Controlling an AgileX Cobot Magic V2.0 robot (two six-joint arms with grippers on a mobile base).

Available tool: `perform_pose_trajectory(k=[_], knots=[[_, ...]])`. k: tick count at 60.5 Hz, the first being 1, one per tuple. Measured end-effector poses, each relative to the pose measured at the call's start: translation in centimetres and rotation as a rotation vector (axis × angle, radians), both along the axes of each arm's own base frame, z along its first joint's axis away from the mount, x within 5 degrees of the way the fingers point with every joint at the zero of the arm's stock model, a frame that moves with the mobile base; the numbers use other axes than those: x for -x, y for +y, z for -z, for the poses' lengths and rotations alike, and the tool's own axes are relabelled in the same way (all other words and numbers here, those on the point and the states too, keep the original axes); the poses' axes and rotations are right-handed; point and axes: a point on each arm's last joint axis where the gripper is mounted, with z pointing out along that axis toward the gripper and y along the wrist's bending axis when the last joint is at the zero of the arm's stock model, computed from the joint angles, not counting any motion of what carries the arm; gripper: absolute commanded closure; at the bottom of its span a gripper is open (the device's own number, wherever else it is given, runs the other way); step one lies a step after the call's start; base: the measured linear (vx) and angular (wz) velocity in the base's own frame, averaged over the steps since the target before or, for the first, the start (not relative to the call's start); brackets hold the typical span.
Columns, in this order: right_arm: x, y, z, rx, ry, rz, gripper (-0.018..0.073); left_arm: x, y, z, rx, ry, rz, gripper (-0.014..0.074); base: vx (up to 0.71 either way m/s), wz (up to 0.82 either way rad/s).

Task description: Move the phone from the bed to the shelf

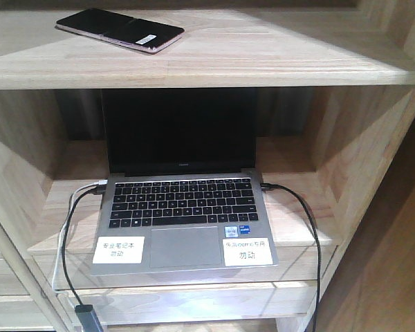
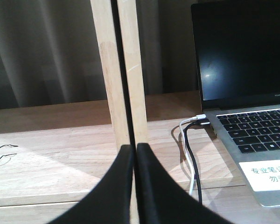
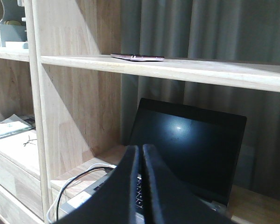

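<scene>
The phone (image 1: 120, 30), a glossy black slab with a white barcode sticker and pinkish edges, lies flat on the upper plank of the light wood shelf (image 1: 263, 55). The right wrist view catches the phone (image 3: 137, 57) edge-on on that same plank (image 3: 200, 71). My left gripper (image 2: 135, 148) is shut with nothing in it, low in front of a slanted wooden upright (image 2: 119, 70). My right gripper (image 3: 141, 149) is also shut and empty, below the phone's plank and in front of the laptop. The bed is out of view.
An open grey laptop (image 1: 183, 207) with a black screen sits on the lower plank, with black and white cables (image 1: 72, 228) plugged into its sides. Slanted side panels (image 1: 363, 159) hem in the compartment. Grey curtains (image 2: 46, 51) hang behind. Books (image 3: 7, 127) lie in the neighbouring bay.
</scene>
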Motion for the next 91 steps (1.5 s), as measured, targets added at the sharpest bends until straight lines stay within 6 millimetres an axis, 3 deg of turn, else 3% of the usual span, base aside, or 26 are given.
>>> perform_pose_trajectory(k=[47, 64, 91], knots=[[-0.1, -0.2, 0.2, -0.01, 0.036, 0.021, 0.0563, 0.0, 0.0, 0.0, 0.0, 0.0, 0.0, 0.0596, 0.0, 0.0], [-0.9, -1.4, 1.1, -0.022, 0.152, 0.18, 0.0563, 0.0, 0.0, 0.0, 0.0, 0.0, 0.0, 0.0596, 0.0, 0.0], [-1.6, -2.9, 1.6, 0.055, 0.134, 0.517, 0.0563, 0.0, 0.0, 0.0, 0.0, 0.0, 0.0, 0.0596, 0.0, 0.0]])
